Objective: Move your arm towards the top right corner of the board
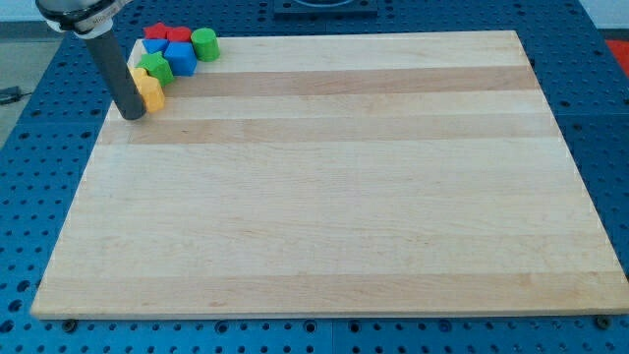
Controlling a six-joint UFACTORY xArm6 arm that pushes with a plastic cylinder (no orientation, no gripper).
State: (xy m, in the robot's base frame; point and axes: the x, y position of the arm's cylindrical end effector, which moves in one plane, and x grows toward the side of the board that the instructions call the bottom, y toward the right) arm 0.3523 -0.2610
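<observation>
Board's (324, 187) top right corner lies far across from my tip (133, 116), which has no jaws and touches the yellow block (150, 90), so a careless start would drag it.

Straight dark rod (116, 74), perhaps glossy, silver collar (79, 20)

Bright, even overhead light, no hard hotspots. Bench (334, 187) wood reads pale, slightly washed out toward the view's top. Shadows soft and short: small dark patch at the base of the rod by my tip (132, 116), faint ones under the block cluster at the view's top left. Focus decent mid-frame; blocks slightly soft, edges smeared by compression. Mild keystone, bench widens toward the view's bottom. No motion blur.
</observation>
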